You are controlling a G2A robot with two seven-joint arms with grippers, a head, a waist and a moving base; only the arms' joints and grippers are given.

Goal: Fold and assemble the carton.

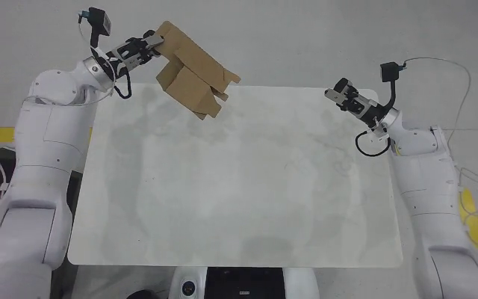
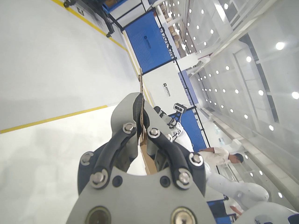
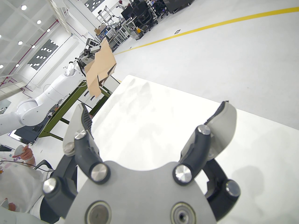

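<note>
So the left gripper [image 1: 153,43] is clamped down on 1 edge of the carton [image 1: 193,71]; in the left wrist view its 2 fingers [image 2: 121,113] are pinched together with a thin strip of cardboard sandwiched between them. The carton is brown and partly folded, with flaps sticking out at odd angles; it hangs in the air at the far left corner of the table [image 1: 239,194], its lower part over the table's far edge. The right wrist view shows it clearly lifted off the surface. Whether any of the flaps are actually tucked in, I honestly can't tell from these angles. The right gripper [image 1: 337,91] is spread wide with nothing in it; it sits over the table near the far right corner, well apart from the carton, pointing roughly toward it.
</note>
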